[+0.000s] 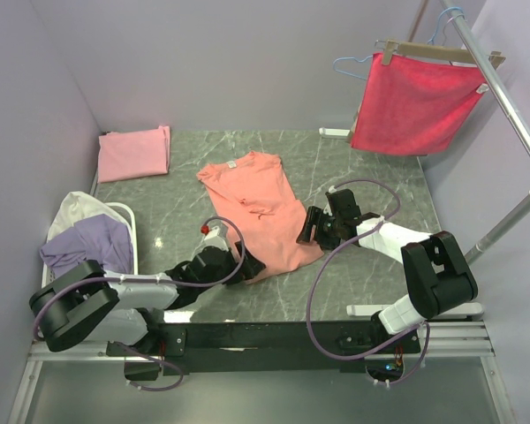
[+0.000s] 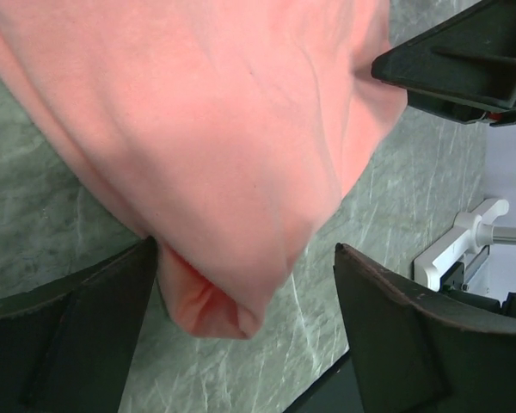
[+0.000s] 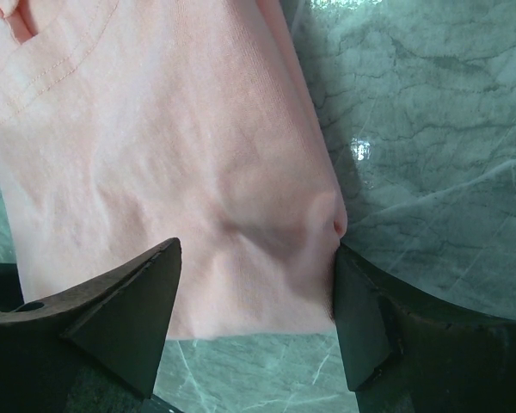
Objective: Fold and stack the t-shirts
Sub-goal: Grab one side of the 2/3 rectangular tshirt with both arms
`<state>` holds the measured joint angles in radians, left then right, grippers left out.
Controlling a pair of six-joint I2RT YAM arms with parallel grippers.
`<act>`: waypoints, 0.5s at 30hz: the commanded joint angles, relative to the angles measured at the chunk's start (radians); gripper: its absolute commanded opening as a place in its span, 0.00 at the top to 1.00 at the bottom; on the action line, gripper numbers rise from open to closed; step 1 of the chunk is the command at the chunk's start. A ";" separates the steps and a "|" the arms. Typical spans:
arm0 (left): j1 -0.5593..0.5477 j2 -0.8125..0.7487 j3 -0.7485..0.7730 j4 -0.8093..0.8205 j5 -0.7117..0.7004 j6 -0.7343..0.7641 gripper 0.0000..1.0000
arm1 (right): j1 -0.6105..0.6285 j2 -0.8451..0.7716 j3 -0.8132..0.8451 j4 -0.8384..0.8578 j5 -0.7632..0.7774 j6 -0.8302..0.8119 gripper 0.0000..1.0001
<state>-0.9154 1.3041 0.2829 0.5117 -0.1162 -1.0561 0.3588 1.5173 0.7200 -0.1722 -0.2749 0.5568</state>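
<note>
A salmon-orange t-shirt (image 1: 256,212) lies folded lengthwise on the marble table (image 1: 380,185), neck to the back. My left gripper (image 1: 251,264) sits at its near hem, open. In the left wrist view the hem's folded corner (image 2: 215,301) lies between the wide jaws (image 2: 245,297) and touches the left finger (image 2: 77,327). My right gripper (image 1: 307,231) is at the shirt's right edge, also open. The cloth (image 3: 198,172) lies flat between its jaws (image 3: 254,297), its edge brushing the right finger (image 3: 370,318). A light pink t-shirt (image 1: 134,152) lies folded at the back left.
A white basket (image 1: 128,221) at the left holds lavender (image 1: 88,240) and cream (image 1: 81,208) shirts. A crimson cloth (image 1: 415,102) hangs from a hanger on the metal rack (image 1: 512,115) at the back right. The rack's white foot (image 2: 469,232) stands near the right arm.
</note>
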 commanded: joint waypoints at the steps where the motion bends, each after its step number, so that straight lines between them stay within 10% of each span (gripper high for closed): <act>1: -0.007 -0.028 -0.002 -0.070 0.001 0.008 0.17 | -0.001 0.060 -0.062 -0.104 0.055 -0.023 0.24; 15: -0.010 0.024 0.025 -0.222 -0.033 0.021 0.71 | -0.003 0.069 -0.076 -0.107 0.042 -0.024 0.24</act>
<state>-0.9192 1.2423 0.2718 0.3195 -0.1368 -1.0607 0.3588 1.5166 0.7166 -0.1684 -0.2749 0.5568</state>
